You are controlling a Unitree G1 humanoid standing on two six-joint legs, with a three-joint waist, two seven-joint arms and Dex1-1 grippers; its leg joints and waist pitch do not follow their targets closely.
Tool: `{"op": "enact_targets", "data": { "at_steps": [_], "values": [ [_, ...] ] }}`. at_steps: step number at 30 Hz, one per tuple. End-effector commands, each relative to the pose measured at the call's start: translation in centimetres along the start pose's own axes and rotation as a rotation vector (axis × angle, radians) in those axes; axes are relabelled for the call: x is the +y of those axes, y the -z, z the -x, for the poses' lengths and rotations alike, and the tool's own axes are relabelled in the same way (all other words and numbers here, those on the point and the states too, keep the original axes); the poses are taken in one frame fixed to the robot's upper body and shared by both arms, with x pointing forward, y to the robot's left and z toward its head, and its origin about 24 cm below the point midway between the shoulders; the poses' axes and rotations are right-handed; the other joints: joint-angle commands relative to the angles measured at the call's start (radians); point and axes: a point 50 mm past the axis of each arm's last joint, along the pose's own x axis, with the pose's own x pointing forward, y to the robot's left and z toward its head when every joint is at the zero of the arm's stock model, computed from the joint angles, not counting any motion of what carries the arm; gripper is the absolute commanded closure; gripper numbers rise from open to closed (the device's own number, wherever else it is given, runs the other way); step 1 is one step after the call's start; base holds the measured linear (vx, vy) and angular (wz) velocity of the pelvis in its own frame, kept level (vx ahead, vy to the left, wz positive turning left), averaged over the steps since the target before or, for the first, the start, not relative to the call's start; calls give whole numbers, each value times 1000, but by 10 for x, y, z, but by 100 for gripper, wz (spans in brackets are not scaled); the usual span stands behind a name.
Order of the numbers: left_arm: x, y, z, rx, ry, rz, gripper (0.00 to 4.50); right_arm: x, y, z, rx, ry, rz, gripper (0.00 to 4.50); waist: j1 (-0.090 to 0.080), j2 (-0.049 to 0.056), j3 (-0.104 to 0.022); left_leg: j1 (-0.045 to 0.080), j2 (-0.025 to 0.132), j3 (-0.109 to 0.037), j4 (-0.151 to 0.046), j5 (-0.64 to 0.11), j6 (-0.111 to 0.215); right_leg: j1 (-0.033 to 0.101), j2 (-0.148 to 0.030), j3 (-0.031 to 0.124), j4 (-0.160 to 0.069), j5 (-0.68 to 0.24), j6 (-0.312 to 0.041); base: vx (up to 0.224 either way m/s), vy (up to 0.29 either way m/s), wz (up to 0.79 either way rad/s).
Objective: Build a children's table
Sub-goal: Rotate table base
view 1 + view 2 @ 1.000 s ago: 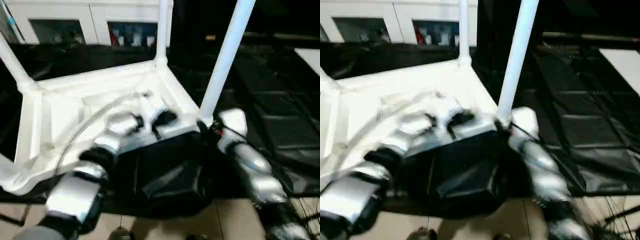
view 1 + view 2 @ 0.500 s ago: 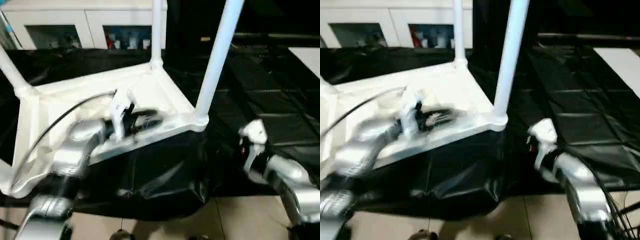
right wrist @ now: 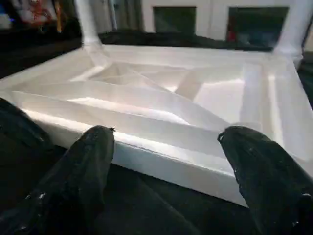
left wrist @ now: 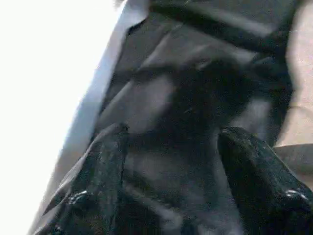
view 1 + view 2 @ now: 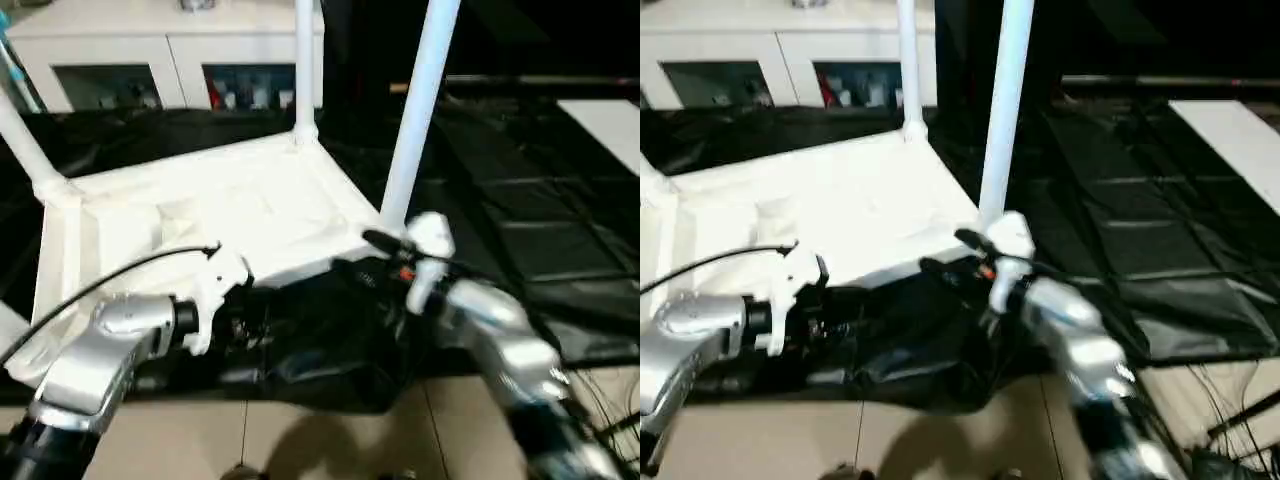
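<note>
The children's table (image 5: 250, 205) lies upside down on a black sheet, its ribbed underside facing up. Four white tube legs stand in its corner sockets: near right (image 5: 417, 110), far right (image 5: 303, 70), far left (image 5: 27, 140) and near left. My left gripper (image 4: 171, 132) hovers open over the black sheet just in front of the table's near rim, with nothing between its fingers. My right gripper (image 5: 370, 258) is open beside the near right corner. In the right wrist view that gripper (image 3: 165, 132) faces the table's rim with an empty gap.
A white cabinet (image 5: 170, 60) with glass doors stands behind the table. The black sheet (image 5: 540, 230) spreads wide to the right, with a white panel (image 5: 610, 120) at its far edge. Tiled floor (image 5: 300, 440) lies nearest me. A black cable (image 5: 110, 280) arcs over my left arm.
My left gripper has drawn back off the table's near rim toward me and opened. My right arm swung out to the right, then came back to the near right corner.
</note>
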Motion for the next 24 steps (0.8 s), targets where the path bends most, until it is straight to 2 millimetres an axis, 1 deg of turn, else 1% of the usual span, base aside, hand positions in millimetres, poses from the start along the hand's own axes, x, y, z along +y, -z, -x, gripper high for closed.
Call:
{"op": "enact_targets", "data": {
  "at_steps": [1, 3, 4, 5, 6, 7, 8, 9, 10, 11, 12, 13, 14, 15, 16, 17, 18, 19, 20, 21, 22, 23, 24],
  "values": [
    [6, 7, 1, 46, -78, -6, 111, -15, -10, -11, -23, 98, 20, 66, -11, 11, -66, 27, -23, 0, -80, -482, -49, 34, -14, 0, -105, -575, -73, 0, 0, 0],
    [6, 7, 0, 45, -84, -2, 93, -18, -11, -13, -27, 119, 22, 66, -17, 12, -64, 31, -24, 0, -77, -504, -48, 31, -13, -3, -109, -584, -76, 0, 0, 0],
    [5, 7, 0, 45, -89, 2, 87, -24, -14, -16, -29, 151, 21, 66, -17, 12, -66, 36, -23, 1, -75, -509, -44, 28, -14, -2, -110, -576, -83, 0, 0, 0],
    [5, 9, 0, 49, -97, 5, 79, -30, -16, -17, -30, 183, 25, 66, -20, 10, -66, 33, -24, 0, -75, -509, -42, 31, -13, -3, -108, -566, -89, 0, 0, 0],
    [5, 9, 0, 49, -97, 5, 79, -30, -16, -17, -30, 183, 25, 66, -21, 10, -65, 31, -24, 0, -77, -507, -40, 33, -11, -3, -108, -561, -89, 0, 0, 0],
    [5, 13, 0, 72, -121, 1, 67, -41, -20, -20, -26, 250, 45, 66, -24, 8, -66, 28, -23, 0, -77, -502, -41, 34, -13, -4, -105, -549, -96, 0, 0, 0],
    [6, 14, 0, 77, -125, 2, 56, -44, -21, -20, -25, 266, 44, 66, -27, 9, -68, 27, -24, -1, -77, -504, -39, 38, -13, -5, -103, -543, -100, 0, 0, 0],
    [6, 16, 1, 84, -132, 4, 49, -49, -22, -19, -24, 292, 43, 66, -26, 9, -68, 26, -23, -1, -77, -505, -38, 38, -15, -6, -104, -542, -101, 0, 0, 0],
    [6, 21, 2, 100, -145, 10, 37, -61, -25, -18, -27, 352, 31, 66, -27, 9, -68, 32, -23, 1, -74, -510, -36, 32, -13, -5, -105, -531, -110, 0, 0, 0],
    [6, 22, 2, 104, -146, 11, 37, -64, -26, -18, -29, 367, 28, 66, -26, 9, -66, 36, -24, 3, -72, -518, -34, 29, -11, -6, -108, -535, -114, 0, 0, 0],
    [7, 24, 3, 112, -155, 12, 24, -72, -28, -14, -27, 410, 32, 66, -25, 9, -68, 40, -24, 4, -70, -521, -34, 26, -13, -5, -108, -535, -116, 0, 0, 0],
    [7, 26, 4, 116, -160, 12, 6, -77, -29, -12, -25, 435, 37, 66, -23, 11, -66, 41, -24, 4, -70, -527, -34, 26, -10, -6, -108, -533, -118, 0, 0, 0],
    [7, 27, 5, 119, -162, 16, 6, -83, -31, -8, -25, 467, 27, 66, -22, 12, -66, 42, -24, 4, -70, -529, -35, 25, -9, -6, -109, -533, -117, 0, 0, 0],
    [7, 27, 5, 119, -162, 16, 2, -83, -31, -8, -25, 468, 27, 66, -22, 11, -66, 43, -24, 4, -69, -535, -34, 25, -9, -7, -109, -532, -118, 0, 0, 0],
    [7, 28, 5, 121, -164, 19, 2, -95, -34, -1, -24, 528, 21, 66, -23, 9, -67, 38, -25, 3, -71, -529, -31, 32, -10, -10, -107, -530, -113, 0, 0, 0],
    [6, 29, 5, 122, -164, 19, 2, -103, -37, 4, -20, 564, 21, 66, -25, 10, -66, 34, -26, 2, -72, -532, -30, 36, -9, -14, -108, -531, -110, 0, 0, 0],
    [6, 29, 5, 121, -165, 18, 2, -110, -39, 9, -15, 600, 26, 66, -26, 10, -68, 34, -26, 2, -70, -533, -30, 37, -10, -15, -107, -530, -110, 0, 0, 0],
    [6, 29, 5, 121, -164, 17, 2, -111, -39, 9, -15, 604, 27, 66, -30, 6, -68, 33, -27, 2, -68, -536, -27, 38, -10, -18, -107, -534, -112, 0, 0, 0],
    [5, 27, 3, 103, -158, 2, 2, -121, -44, 18, -10, 662, 34, 66, -31, 5, -67, 31, -28, 2, -67, -538, -24, 38, -12, -20, -110, -547, -108, 0, 0, 0],
    [5, 27, 3, 103, -158, 2, 2, -121, -44, 18, -10, 662, 34, 66, -31, 5, -67, 31, -28, 2, -67, -538, -24, 38, -12, -20, -110, -547, -108, 0, 0, 0],
    [3, 24, 1, 76, -146, -14, 2, -128, -47, 24, -12, 705, 35, 66, -34, 2, -66, 31, -31, 2, -64, -537, -18, 37, -11, -25, -114, -572, -97, 0, 0, 0],
    [1, 21, -1, 51, -135, -21, 2, -131, -49, 27, -9, 730, 41, 66, -37, 1, -65, 32, -31, 3, -61, -539, -15, 36, -12, -28, -119, -590, -90, 0, 0, 0],
    [-1, 18, -3, 29, -123, -23, 2, -134, -50, 29, -5, 745, 49, 66, -40, -7, -65, 33, -32, 4, -59, -537, -12, 36, -11, -31, -122, -599, -87, 0, 0, 0]
  ]
}}
